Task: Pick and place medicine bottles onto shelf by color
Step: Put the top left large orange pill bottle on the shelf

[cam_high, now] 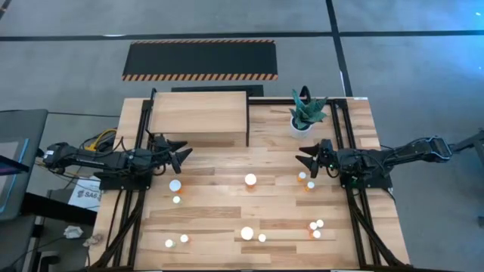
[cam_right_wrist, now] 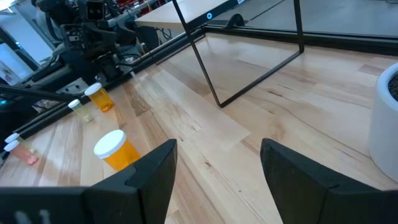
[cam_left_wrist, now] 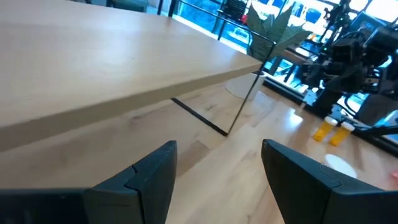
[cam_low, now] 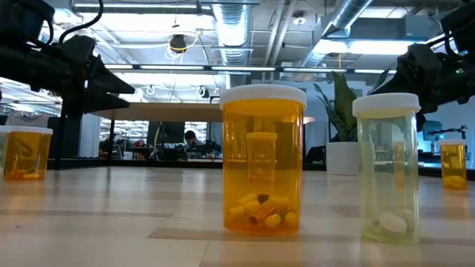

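Observation:
Several small white-capped medicine bottles stand scattered over the wooden table, among them one (cam_high: 175,185) near the left arm, one (cam_high: 250,180) mid-table, a larger one (cam_high: 247,233) near the front and a pair (cam_high: 306,180) by the right arm. The low view shows an orange bottle (cam_low: 263,170) and a pale yellowish one (cam_low: 386,167) close up. The light-wood shelf (cam_high: 198,113) stands at the back left with a bare top. My left gripper (cam_high: 184,156) hovers open just in front of the shelf (cam_left_wrist: 93,62), holding nothing. My right gripper (cam_high: 300,160) is open and empty, with an orange bottle (cam_right_wrist: 118,149) ahead of it.
A white pot with a green plant (cam_high: 302,121) stands at the back right, close behind the right gripper. The shelf rests on thin black metal legs (cam_right_wrist: 249,56). A black mat with orange-striped edges (cam_high: 200,60) lies on the floor beyond the table.

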Controlling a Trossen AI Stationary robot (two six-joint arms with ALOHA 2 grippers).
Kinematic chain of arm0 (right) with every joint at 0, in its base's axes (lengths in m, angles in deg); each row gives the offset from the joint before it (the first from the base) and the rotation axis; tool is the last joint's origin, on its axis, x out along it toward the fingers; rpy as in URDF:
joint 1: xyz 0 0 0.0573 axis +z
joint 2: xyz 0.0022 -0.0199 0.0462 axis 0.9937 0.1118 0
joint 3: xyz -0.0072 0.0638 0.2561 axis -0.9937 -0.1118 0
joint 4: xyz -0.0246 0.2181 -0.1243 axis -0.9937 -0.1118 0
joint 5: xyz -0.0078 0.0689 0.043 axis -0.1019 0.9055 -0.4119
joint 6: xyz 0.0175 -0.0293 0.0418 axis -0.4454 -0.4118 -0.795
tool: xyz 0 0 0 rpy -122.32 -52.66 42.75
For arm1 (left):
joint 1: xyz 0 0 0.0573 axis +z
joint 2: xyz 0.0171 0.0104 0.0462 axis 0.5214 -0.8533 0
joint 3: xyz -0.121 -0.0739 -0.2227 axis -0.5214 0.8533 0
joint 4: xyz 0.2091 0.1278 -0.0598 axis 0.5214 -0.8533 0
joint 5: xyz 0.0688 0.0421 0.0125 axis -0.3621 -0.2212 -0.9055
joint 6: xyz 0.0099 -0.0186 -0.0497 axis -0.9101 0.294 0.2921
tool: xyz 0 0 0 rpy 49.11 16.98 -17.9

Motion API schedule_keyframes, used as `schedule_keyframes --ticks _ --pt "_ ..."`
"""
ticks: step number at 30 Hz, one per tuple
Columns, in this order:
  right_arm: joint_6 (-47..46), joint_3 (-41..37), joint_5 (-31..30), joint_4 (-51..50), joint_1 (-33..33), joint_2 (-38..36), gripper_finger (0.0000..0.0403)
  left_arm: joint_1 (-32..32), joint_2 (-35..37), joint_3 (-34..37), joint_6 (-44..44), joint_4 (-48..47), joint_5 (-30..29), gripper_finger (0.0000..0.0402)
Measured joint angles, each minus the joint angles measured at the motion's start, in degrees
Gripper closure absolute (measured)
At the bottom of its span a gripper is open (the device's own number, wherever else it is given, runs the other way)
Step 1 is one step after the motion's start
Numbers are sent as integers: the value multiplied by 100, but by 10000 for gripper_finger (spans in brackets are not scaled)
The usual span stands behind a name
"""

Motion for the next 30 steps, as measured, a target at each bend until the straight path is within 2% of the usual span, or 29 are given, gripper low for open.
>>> schedule_keyframes --ticks 4,8,10,14,19,24,30 --pt "0 1 1 0 0 0 147 -1 -1 3 118 46 -68 179" --pt "0 1 1 0 0 0 147 0 -2 5 826 202 -48 179" --pt "0 0 2 0 0 0 147 0 0 5 910 448 207 179" --pt "0 0 0 0 0 -2 147 -3 -1 5 468 1118 1025 179" --pt "0 0 1 0 0 0 147 -2 0 -3 454 1908 1336 179" --pt "1 1 0 0 0 -1 147 -2 -2 -488 348 1623 1362 180" --pt "2 0 2 0 0 -2 147 -2 -205 -1500 249 442 1357 180"
